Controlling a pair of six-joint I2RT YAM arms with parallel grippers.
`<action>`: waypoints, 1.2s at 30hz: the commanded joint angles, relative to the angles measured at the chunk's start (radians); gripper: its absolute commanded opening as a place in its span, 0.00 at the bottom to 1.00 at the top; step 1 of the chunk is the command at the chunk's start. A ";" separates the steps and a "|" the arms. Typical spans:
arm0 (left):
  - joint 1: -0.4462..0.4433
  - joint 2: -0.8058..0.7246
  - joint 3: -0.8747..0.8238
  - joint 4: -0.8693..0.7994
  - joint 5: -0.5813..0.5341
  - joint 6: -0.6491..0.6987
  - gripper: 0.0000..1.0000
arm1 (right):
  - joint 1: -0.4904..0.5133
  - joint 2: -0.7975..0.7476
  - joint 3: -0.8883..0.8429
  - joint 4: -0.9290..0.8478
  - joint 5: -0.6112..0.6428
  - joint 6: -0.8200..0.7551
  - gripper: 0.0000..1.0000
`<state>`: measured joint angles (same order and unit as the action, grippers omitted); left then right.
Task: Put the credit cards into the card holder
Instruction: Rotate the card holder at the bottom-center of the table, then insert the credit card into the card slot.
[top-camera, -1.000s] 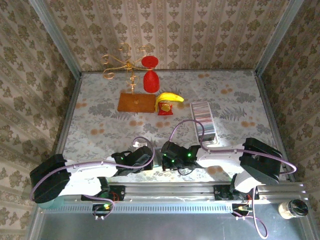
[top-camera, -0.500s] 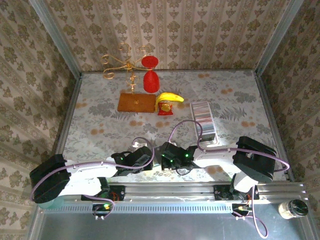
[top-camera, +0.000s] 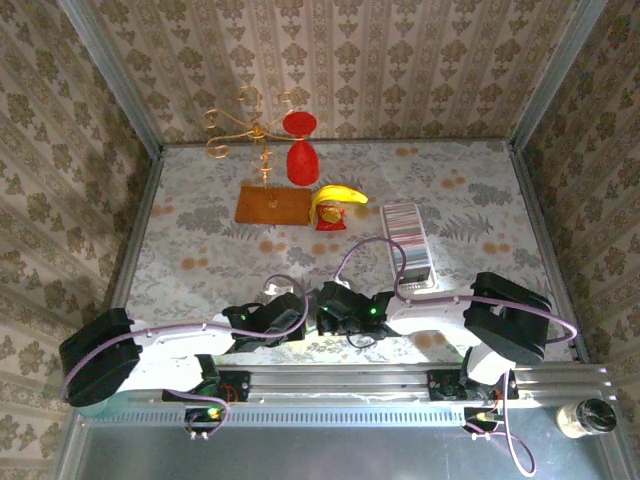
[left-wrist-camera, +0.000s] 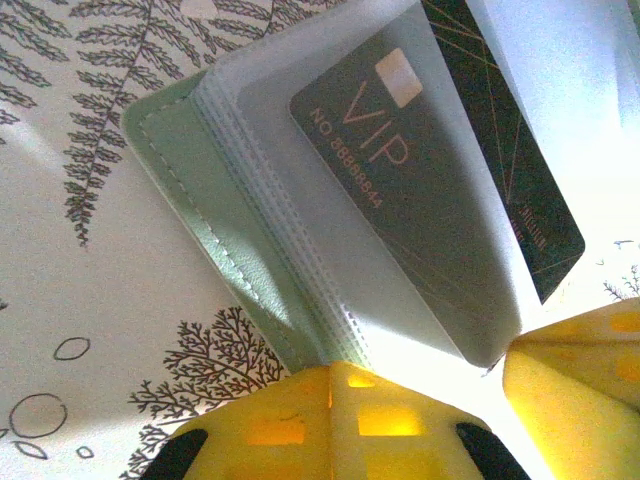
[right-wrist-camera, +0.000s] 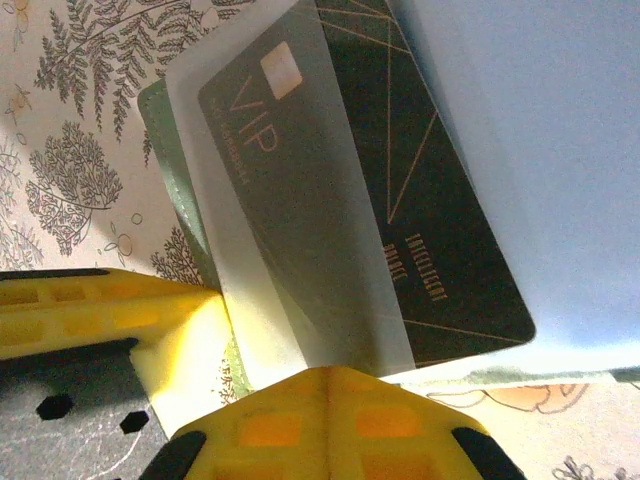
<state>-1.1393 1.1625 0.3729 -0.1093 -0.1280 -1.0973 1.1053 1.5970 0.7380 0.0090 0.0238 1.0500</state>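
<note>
The card holder (left-wrist-camera: 215, 235) is pale green and lies open on the patterned table, its clear sleeves (left-wrist-camera: 300, 60) fanned up. A black credit card (left-wrist-camera: 420, 190) marked VIP sits partly inside one sleeve, its dark end sticking out. My left gripper (left-wrist-camera: 350, 372) is shut on the sleeves near the spine. In the right wrist view my right gripper (right-wrist-camera: 327, 375) is shut on the lower edge of the sleeve (right-wrist-camera: 290, 290) that covers the black card (right-wrist-camera: 420, 230). From above, both grippers (top-camera: 290, 312) (top-camera: 335, 310) meet at the table's near edge. More credit cards (top-camera: 403, 220) stand in a striped row.
The row of cards stands in a long clear tray (top-camera: 415, 268) right of centre. At the back are a brown board (top-camera: 272, 205) with a gold wire stand (top-camera: 250, 130), a red vase (top-camera: 302, 160) and a banana (top-camera: 338, 195). Walls enclose three sides.
The right arm has edged slightly left toward the left gripper, its elbow drawing in. The left arm has stayed put.
</note>
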 joint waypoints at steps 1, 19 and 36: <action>-0.011 -0.018 -0.025 -0.027 -0.018 -0.012 0.07 | 0.005 -0.082 -0.013 -0.080 0.060 -0.030 0.09; -0.011 -0.027 -0.027 -0.026 -0.024 -0.012 0.08 | -0.193 0.058 0.081 -0.053 -0.111 -0.106 0.30; -0.012 -0.021 -0.038 -0.012 -0.016 -0.018 0.08 | -0.145 0.018 0.054 -0.025 -0.098 -0.057 0.26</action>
<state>-1.1404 1.1358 0.3538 -0.1104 -0.1318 -1.1004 0.9474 1.6501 0.7967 -0.0044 -0.0849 0.9760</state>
